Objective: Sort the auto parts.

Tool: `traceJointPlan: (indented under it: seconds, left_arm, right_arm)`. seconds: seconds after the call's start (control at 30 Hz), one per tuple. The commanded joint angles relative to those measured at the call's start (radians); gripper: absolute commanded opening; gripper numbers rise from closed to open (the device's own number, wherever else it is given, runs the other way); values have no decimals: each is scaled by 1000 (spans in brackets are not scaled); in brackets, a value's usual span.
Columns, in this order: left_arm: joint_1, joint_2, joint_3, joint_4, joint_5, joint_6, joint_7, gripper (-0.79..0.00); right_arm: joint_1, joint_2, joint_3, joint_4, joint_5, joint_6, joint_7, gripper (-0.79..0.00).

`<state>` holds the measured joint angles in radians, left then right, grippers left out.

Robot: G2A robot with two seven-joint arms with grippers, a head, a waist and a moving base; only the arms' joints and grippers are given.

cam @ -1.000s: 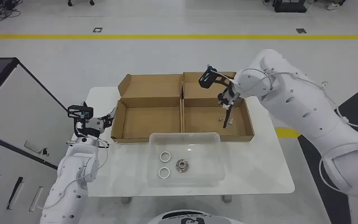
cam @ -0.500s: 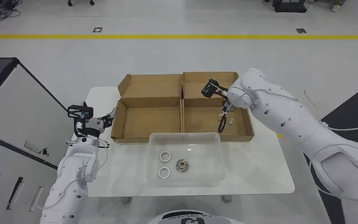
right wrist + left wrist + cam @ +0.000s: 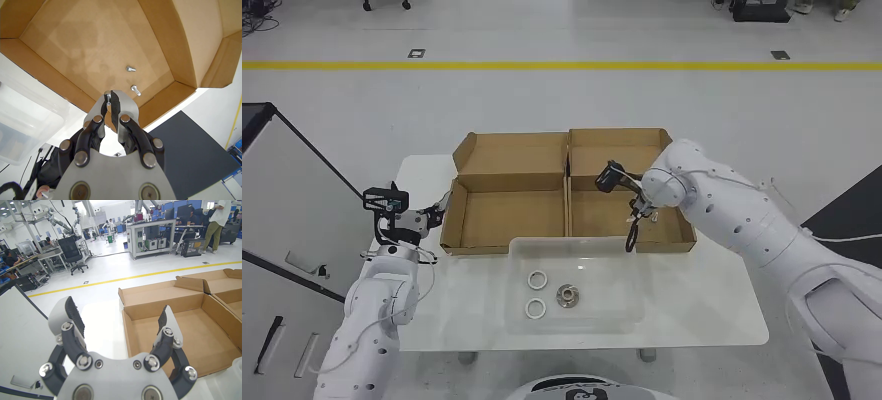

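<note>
the white table (image 3: 692, 300) fills the middle of the top view. on its far half two open boxes sit side by side: the left cardboard box (image 3: 507, 218) and the right cardboard box (image 3: 592, 215). in front of them, at the centre of the frame, stands the clear bin (image 3: 572, 241).

the left gripper (image 3: 119, 309) hangs at the table's left edge beside the left cardboard box, jaws spread wide and holding nothing. the right gripper (image 3: 629, 244) is at the near wall of the right cardboard box, right of centre. its jaws are pinched almost together on a small bolt (image 3: 108, 98) at the very tips.

in the bin lie a metal flange (image 3: 566, 294), a white ring (image 3: 538, 279) and a second white ring (image 3: 535, 309). on the right box's floor, near a corner, lie a loose bolt (image 3: 130, 69) and a second loose bolt (image 3: 135, 90).

the step looks like dropping the held bolt with its fellows. it is best to carry the tips farther in from the wall, go low, then part the jaws slowly, so the bolt neither clips the rim nor rolls.
</note>
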<state>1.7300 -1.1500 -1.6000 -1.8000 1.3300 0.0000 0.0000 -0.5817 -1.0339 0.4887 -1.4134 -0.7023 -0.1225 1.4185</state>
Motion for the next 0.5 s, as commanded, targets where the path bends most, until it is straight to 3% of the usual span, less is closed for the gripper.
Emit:
traceJointPlan:
  seconds: [0.0, 0.33, 0.47]
  left_arm:
    - [0, 0, 0, 0, 0, 0, 0, 0]
    - [0, 0, 0, 0, 0, 0, 0, 0]
    - [0, 0, 0, 0, 0, 0, 0, 0]
  right_arm:
    - [0, 0, -1, 0, -1, 0, 0, -785]
    - [0, 0, -1, 0, -1, 0, 0, -785]
    - [-24, 0, 5, 11, -31, 12, -56, -785]
